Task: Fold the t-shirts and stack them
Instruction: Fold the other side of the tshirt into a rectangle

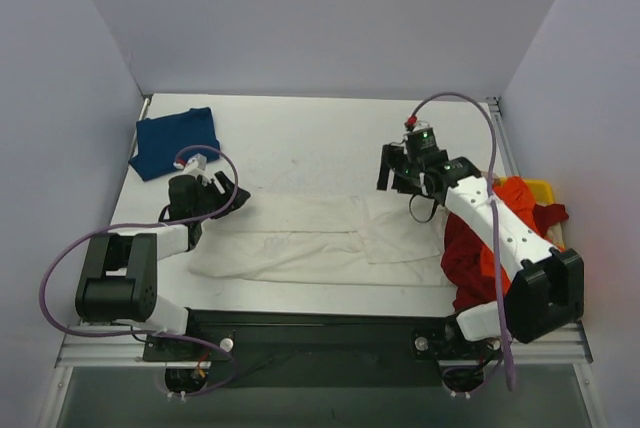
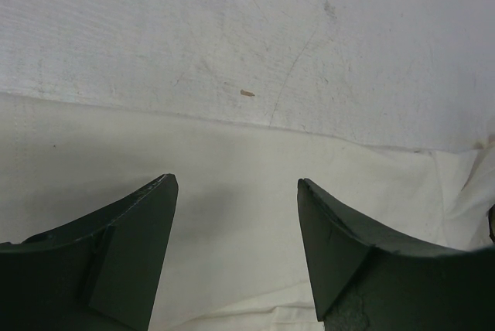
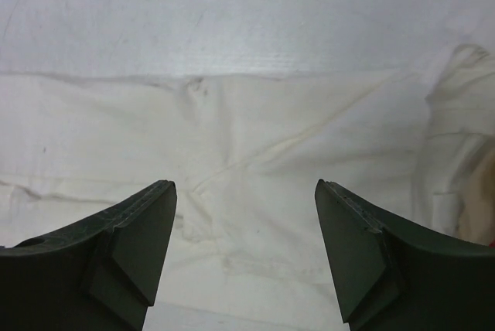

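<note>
My left pincer (image 2: 236,192) and right pincer (image 3: 244,192) stand apart, empty, over the cream shirt (image 1: 310,238) mid-frame, half folded; blue shirt (image 1: 175,143) lies folded upper left; red shirt (image 1: 462,253) and orange shirt (image 1: 515,198) wait heaped at right

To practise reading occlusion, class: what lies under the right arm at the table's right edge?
A dark red t-shirt and an orange t-shirt lie heaped there; the corner of a yellow bin shows beyond. The arm covers their middles, so whether more shirts lie beneath cannot be seen.
</note>
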